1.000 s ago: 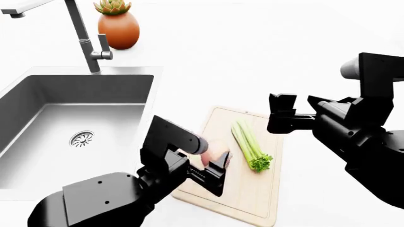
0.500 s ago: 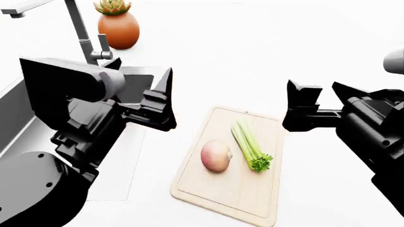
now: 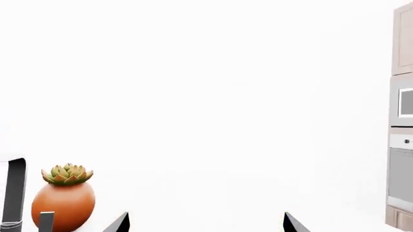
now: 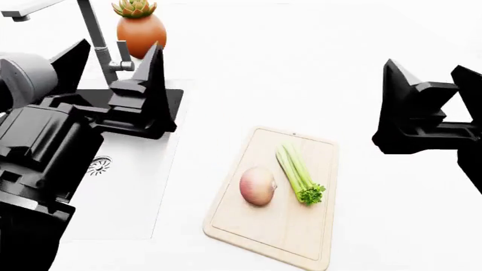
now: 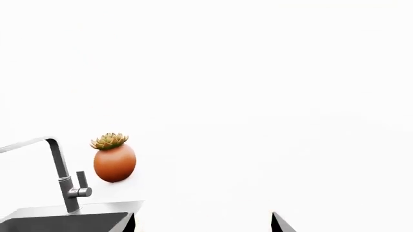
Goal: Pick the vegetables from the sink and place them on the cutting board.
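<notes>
The pinkish-tan onion (image 4: 258, 186) and the light green celery stalk (image 4: 297, 172) lie side by side on the pale beige cutting board (image 4: 249, 228), leafy end toward me. My left gripper (image 4: 117, 53) is open and empty, raised above the sink (image 4: 169, 99), well left of the board. In the left wrist view its fingertips (image 3: 123, 223) stand wide apart with nothing between. My right gripper (image 4: 429, 70) is open and empty, raised to the right of the board. Its fingertips (image 5: 277, 223) are also wide apart.
The tall grey faucet (image 4: 96, 35) stands behind the sink, whose drain (image 4: 98, 165) shows beside my left arm. An orange pot with a green succulent (image 4: 141, 31) stands on the white counter behind the faucet. Cabinets and an oven (image 3: 401, 121) show far off.
A second ago my left gripper was low at the board with the onion. It let go, leaving the onion on the board, and rose back to the left. The right gripper rose and drew right.
</notes>
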Motion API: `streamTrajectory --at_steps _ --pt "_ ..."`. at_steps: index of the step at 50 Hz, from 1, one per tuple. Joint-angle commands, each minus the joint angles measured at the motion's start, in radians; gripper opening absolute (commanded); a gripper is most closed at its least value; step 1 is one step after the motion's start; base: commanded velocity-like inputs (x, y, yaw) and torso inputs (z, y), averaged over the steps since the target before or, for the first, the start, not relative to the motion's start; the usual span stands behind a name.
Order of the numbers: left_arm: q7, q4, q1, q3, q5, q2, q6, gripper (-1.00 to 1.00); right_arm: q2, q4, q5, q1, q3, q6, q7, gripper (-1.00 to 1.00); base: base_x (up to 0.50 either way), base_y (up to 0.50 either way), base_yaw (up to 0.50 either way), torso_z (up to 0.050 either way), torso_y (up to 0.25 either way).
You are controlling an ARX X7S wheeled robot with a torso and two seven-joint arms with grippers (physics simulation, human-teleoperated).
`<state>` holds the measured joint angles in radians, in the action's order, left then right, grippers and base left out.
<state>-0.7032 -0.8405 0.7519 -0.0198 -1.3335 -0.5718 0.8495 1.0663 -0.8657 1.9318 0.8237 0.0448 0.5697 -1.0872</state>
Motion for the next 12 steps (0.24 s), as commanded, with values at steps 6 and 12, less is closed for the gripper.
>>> streamTrajectory --at_steps 6,12 --pt "-0.039 -0.024 -0.001 -0.056 -0.079 -0.016 -0.036 1.0 0.018 -0.063 0.047 0.051 -0.032 -0.032 -0.034 1.0 0.0 0.0 0.0 0.0 0.0" --pt "-0.061 -0.041 0.004 -0.085 -0.125 -0.033 -0.055 1.0 0.049 -0.098 0.093 0.071 -0.069 -0.057 -0.059 1.0 0.0 0.0 0.0 0.0 0.0"
